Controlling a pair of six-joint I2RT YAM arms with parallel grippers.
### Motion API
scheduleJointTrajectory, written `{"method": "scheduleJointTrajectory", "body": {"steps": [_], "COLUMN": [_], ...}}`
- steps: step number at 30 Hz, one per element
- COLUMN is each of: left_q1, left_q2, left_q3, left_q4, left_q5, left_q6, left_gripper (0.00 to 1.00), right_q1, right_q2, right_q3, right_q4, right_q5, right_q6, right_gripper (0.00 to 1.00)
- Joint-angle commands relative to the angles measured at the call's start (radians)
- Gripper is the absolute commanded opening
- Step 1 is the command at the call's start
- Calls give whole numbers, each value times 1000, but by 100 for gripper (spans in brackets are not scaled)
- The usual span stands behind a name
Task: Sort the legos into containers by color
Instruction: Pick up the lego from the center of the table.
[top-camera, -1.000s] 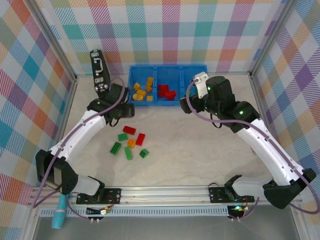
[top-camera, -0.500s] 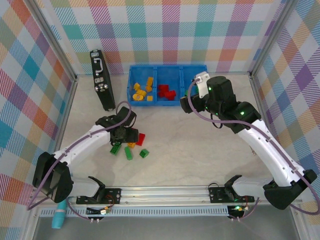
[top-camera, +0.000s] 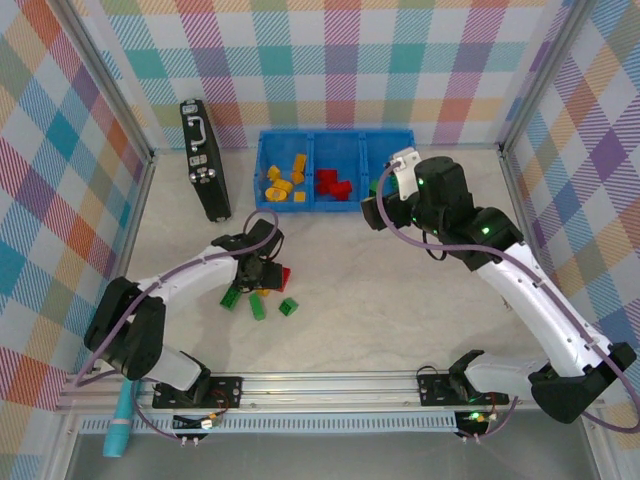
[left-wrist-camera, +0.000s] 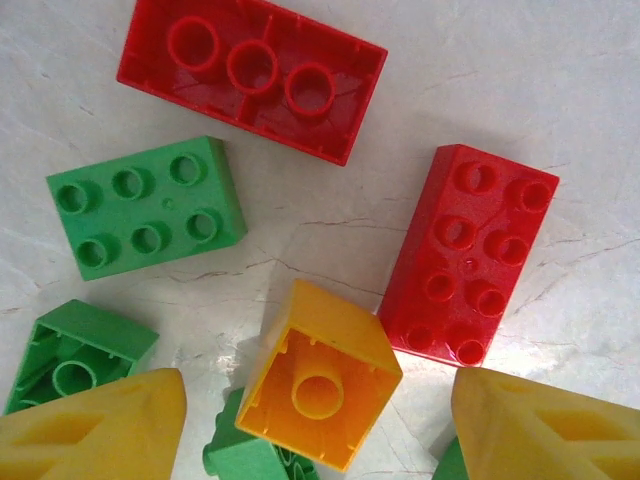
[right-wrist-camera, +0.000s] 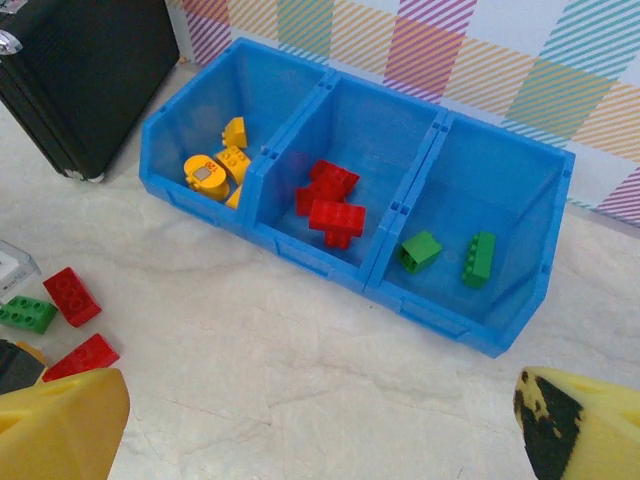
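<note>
Nearest, toward the left of the worktop (top-camera: 420, 300), a loose cluster of legos (top-camera: 257, 306) lies on the bare surface. The left gripper (left-wrist-camera: 320, 430) hangs straight over it with its yellow fingers (left-wrist-camera: 95, 425) released and spread. Between them sits an orange brick (left-wrist-camera: 320, 385), tipped hollow side up, with a gap on either side so that neither finger touches it. Just beyond it lie a red brick (left-wrist-camera: 468, 255) and a green brick (left-wrist-camera: 145, 205), both studs up, and a second red brick (left-wrist-camera: 252, 75) turned hollow side up. Another green brick (left-wrist-camera: 75, 355) lies hollow side up beside one finger. Farther back, right of centre, the right gripper (right-wrist-camera: 320, 420) hovers above the worktop with its jaws spread wide and nothing between them. Ahead of it, the blue bin (right-wrist-camera: 300, 262) sits at the far edge. Its left compartment holds yellow and orange bricks (right-wrist-camera: 210, 172), the middle one red bricks (right-wrist-camera: 335, 215), and the right one two green bricks (right-wrist-camera: 420, 250). A black case (right-wrist-camera: 90, 70) sits beside the bin toward the far left corner.
</note>
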Motion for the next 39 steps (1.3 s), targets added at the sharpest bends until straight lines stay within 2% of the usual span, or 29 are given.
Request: {"method": "scheduleJointTrajectory", "body": {"steps": [1,10,18,28,34,39], "left_q1": [-13,-14,-14,-14,-14,-14], "left_q2": [31,78,94,37,15,57], "left_q3": [-16,-32,-35,10,156,337], "left_q4": [23,40,48,-32,-81,-42], "left_q5": [15,5,8,-27,-57,-84], "left_q6": [-5,-8,-5,9,54,130], "left_gripper": [69,57,38,31,30,30], "right_q1": [1,1,1,1,1,1], "right_q2": [-20,-19,-17,-19,-20,-20], "right_q3": [-9,-15,-23,-36,-43,-44], "right_q4": [31,41,42,51,54,54], "right_q5": [14,23,17,21,26,29], "right_q6": [-8,-11,-13,-14,-18,-21], "right_gripper": [99,99,99,99,99,99]}}
